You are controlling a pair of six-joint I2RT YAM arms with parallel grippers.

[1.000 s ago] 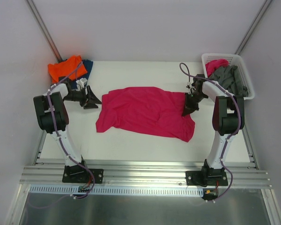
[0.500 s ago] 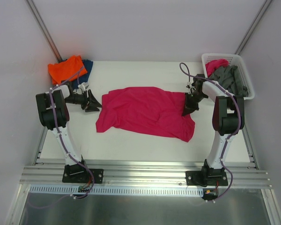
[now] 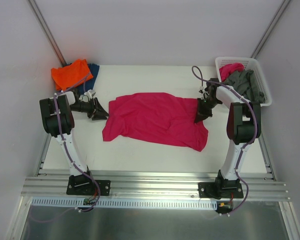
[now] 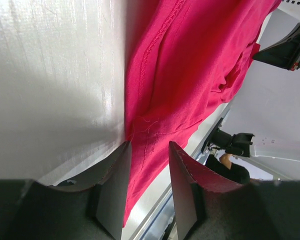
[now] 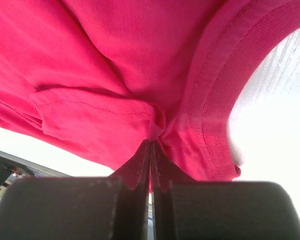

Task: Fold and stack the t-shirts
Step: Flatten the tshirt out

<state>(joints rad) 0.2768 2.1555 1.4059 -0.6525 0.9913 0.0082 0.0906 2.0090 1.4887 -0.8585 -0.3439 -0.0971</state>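
Top external view tells you little is done: pink shirt [image 3: 155, 120] lies unfolded on the tabletop [image 3: 155, 155], right jaws pinching its edge, left jaws spread at the opposite edge, grey shirt [image 3: 245, 82] waiting in the basket [image 3: 240, 59].

Magenta t-shirt [image 3: 155, 120]: spread, rumpled, middle of bench [image 3: 155, 77]. Left jaws: low, just beside its left edge. Right jaws: down on its right edge. Orange t-shirt [image 3: 70, 73], touching dark blue t-shirt [image 3: 93, 70]: far left corner. White basket [image 3: 235, 59], far right corner: grey t-shirt [image 3: 245, 82] and pink cloth [image 3: 231, 68] heaped inside.
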